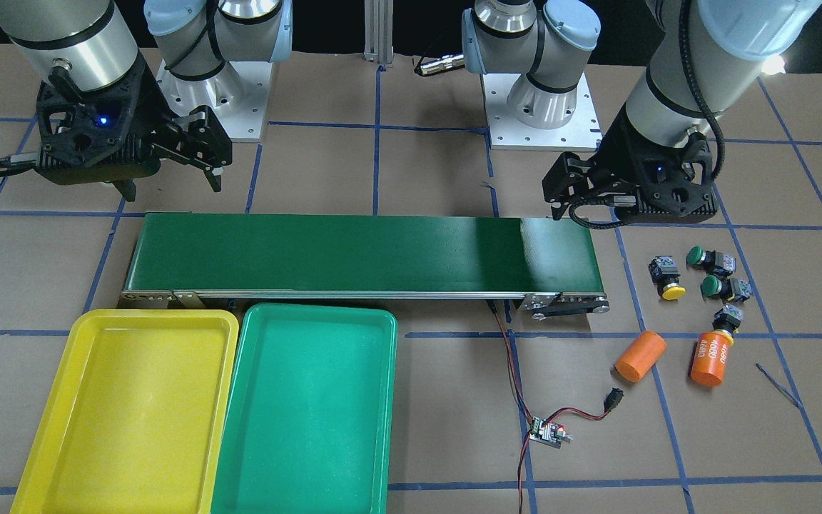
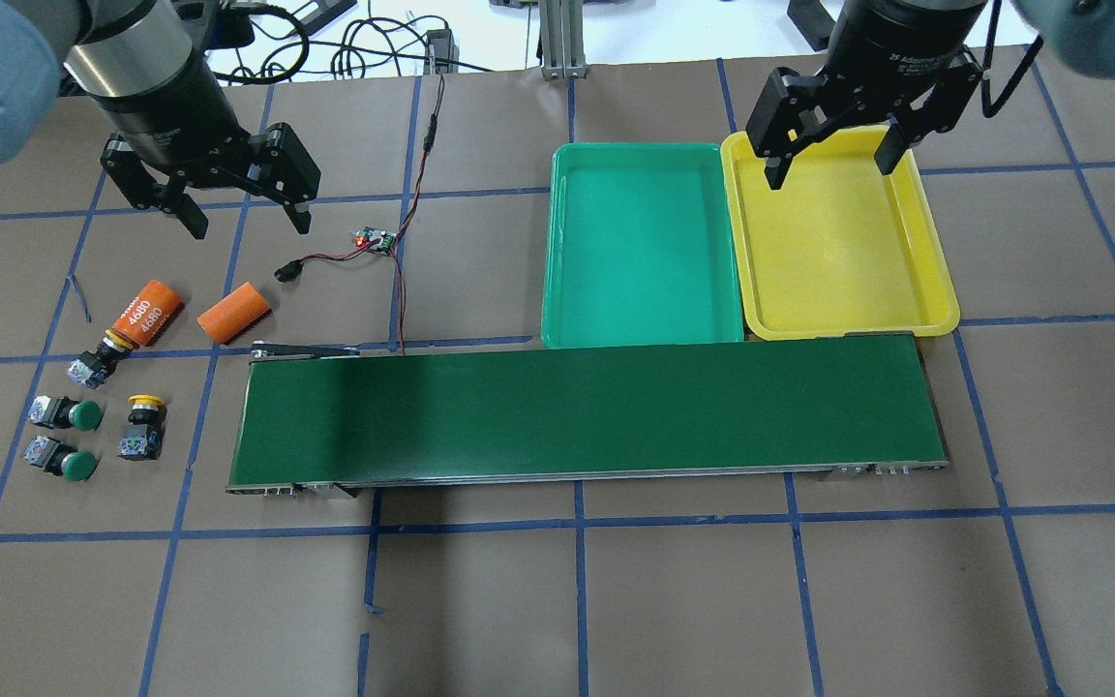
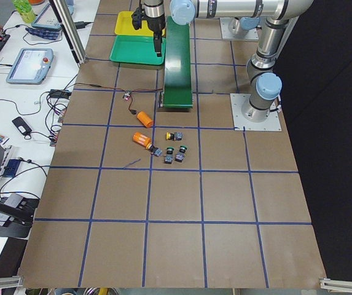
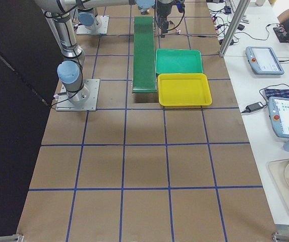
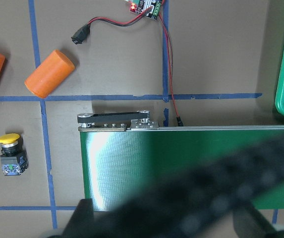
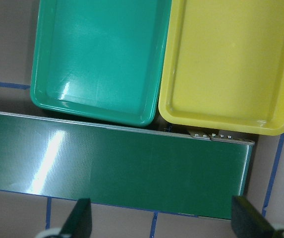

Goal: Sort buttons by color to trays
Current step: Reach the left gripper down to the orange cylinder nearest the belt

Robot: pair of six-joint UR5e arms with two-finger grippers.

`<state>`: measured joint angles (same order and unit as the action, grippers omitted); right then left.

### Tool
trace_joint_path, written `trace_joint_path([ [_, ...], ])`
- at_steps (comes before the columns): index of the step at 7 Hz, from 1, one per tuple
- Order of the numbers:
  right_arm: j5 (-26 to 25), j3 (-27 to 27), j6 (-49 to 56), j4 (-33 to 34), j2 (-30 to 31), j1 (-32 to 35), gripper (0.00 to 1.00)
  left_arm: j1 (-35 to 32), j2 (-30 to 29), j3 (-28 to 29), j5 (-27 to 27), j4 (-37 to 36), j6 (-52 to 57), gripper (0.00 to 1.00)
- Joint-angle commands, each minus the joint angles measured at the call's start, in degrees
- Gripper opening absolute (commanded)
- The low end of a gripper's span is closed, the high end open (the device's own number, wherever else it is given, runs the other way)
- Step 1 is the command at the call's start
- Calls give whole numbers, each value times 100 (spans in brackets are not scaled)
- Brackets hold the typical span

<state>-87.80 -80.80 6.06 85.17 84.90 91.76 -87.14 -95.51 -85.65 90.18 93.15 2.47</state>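
Overhead exterior: orange cylinder (image 2: 149, 314) reads "4680" (printed twice); left hand (image 2: 250, 227), right hand (image 2: 830, 172) both spread apart.

Trays (image 2: 640, 242) beyond belt (image 2: 587, 411); btns (image 2: 83, 415) off L end.

A robotics lab, by the look of it: a table (image 3: 182, 209) papered brown and gridded with blue tape (image 2: 579, 524), arm bases (image 3: 263, 92) bolted to metal plates (image 3: 240, 121), and a white side bench (image 4: 273, 151) with what seem to be teach pendants (image 4: 287, 117) among cables (image 2: 364, 44).
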Motion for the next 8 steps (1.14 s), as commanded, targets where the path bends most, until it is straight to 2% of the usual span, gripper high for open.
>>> trace_joint_path([
  [1, 0, -6, 0, 0, 0, 0, 100, 108, -133, 13, 17, -68, 103, 100],
  [3, 9, 3, 0, 0, 0, 0, 100, 563, -562, -4, 26, -418, 681, 100],
  [5, 0, -6, 0, 0, 0, 0, 100, 1127, -1185, -13, -9, -919, 1811, 100],
  [6, 9, 3, 0, 0, 0, 0, 100, 1181, -1598, -74, 25, -1609, 2010, 100],
  [8, 9, 3, 0, 0, 0, 0, 100, 1531, -2005, -485, -1, -2385, 3052, 100],
])
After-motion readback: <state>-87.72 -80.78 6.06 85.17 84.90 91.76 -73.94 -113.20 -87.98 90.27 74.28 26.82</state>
